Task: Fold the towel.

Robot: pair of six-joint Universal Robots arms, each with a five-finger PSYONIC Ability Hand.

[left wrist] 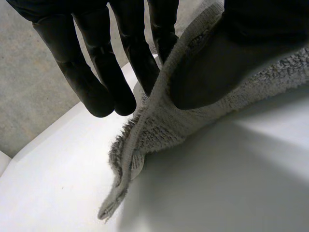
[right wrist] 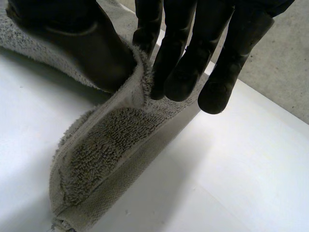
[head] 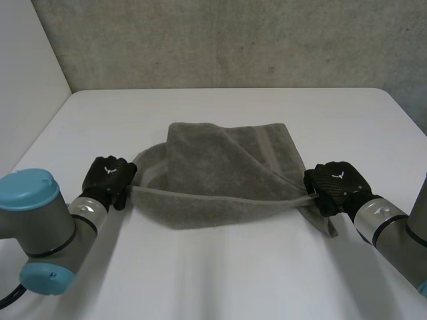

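Head view has the grey towel lying near the middle of the white worktop. Its far part rests on the surface in an uneven, already doubled heap, while its near hem is drawn into a tight, straight line between the two hands. The left hand is at the left end of that hem and the right hand at the right end, both low over the worktop. In the left wrist view the thumb presses the banded edge against the side of the fingers, so this hand is closed in a pinch on the towel, with a short corner tip hanging free below the grip. The right wrist view shows the same at the other end: thumb and fingers clamp the hem between them, and the corner flap droops toward the worktop. I judge the step in hand to be pulling the gripped edge out sideways to spread the towel: the grasp is made and the cloth tensioned, but the fold is not yet laid. The next move seems to call for the left hand drawing the hem out to the left while the right hand stays nearly still. The hem should be taut, with release only once the cloth lies flat.
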